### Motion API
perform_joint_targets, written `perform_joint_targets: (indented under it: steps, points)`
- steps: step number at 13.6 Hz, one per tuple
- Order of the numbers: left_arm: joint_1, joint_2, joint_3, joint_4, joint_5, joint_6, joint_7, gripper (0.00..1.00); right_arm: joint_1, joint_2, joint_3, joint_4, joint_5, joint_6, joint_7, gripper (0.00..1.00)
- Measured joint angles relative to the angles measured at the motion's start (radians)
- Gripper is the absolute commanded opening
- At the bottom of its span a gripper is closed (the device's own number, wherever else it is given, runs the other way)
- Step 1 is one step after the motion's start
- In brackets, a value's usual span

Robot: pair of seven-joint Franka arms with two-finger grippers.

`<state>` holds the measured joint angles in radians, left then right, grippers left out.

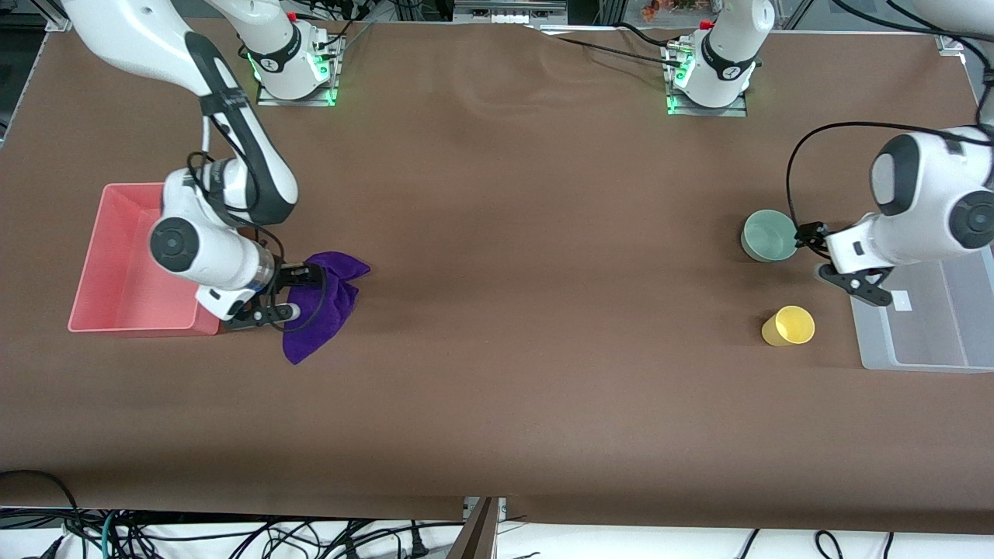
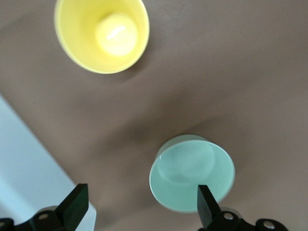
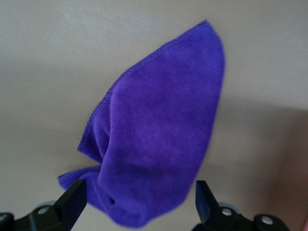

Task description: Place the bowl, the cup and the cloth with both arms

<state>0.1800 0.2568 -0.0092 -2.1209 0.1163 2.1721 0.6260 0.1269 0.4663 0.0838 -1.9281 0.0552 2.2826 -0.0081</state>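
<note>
The pale mint-green bowl [image 1: 769, 235] stands upright toward the left arm's end of the table. The yellow cup [image 1: 788, 326] stands nearer the front camera than the bowl. My left gripper [image 1: 842, 264] is open and empty, between the bowl and a clear bin. In the left wrist view, one fingertip [image 2: 204, 197] overlaps the rim of the bowl [image 2: 192, 173], and the cup [image 2: 102, 33] is farther off. The purple cloth [image 1: 326, 303] lies crumpled beside the pink tray. My right gripper [image 1: 299, 293] is open, well above the cloth's tray-side end. In the right wrist view the cloth [image 3: 159, 144] lies between its open fingers [image 3: 74, 199].
A pink tray [image 1: 85, 279] sits at the right arm's end of the table, partly covered by the right arm. A clear plastic bin [image 1: 932, 310] sits at the left arm's end and also shows in the left wrist view [image 2: 24, 163]. The brown table [image 1: 543, 272] spans between them.
</note>
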Motion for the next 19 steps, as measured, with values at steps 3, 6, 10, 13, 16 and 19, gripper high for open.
perform_joint_targets:
  steps: [3,6,10,13,16,19]
  points:
    - [0.048,0.045,0.001,-0.112,0.0,0.198,0.104,0.74,0.021,0.034,0.0,-0.032,0.0,0.093,0.0,0.92]
    - [0.07,0.084,0.001,-0.13,0.0,0.246,0.148,0.07,0.03,0.053,0.0,-0.054,0.0,0.142,0.0,0.0]
    - [0.069,0.092,-0.006,-0.14,0.0,0.246,0.151,0.0,0.03,0.054,-0.002,-0.073,0.0,0.154,-0.001,0.0]
    - [0.069,0.091,-0.008,-0.143,-0.001,0.239,0.152,0.0,0.03,0.044,-0.007,-0.065,-0.001,0.145,-0.004,0.0]
    - [0.069,0.076,-0.013,-0.135,-0.001,0.204,0.153,0.0,0.021,0.003,-0.016,0.037,-0.001,-0.064,-0.01,0.0]
    - [0.069,0.011,-0.044,-0.039,-0.001,-0.011,0.153,0.0,0.007,-0.052,-0.064,0.245,-0.003,-0.422,-0.092,0.0]
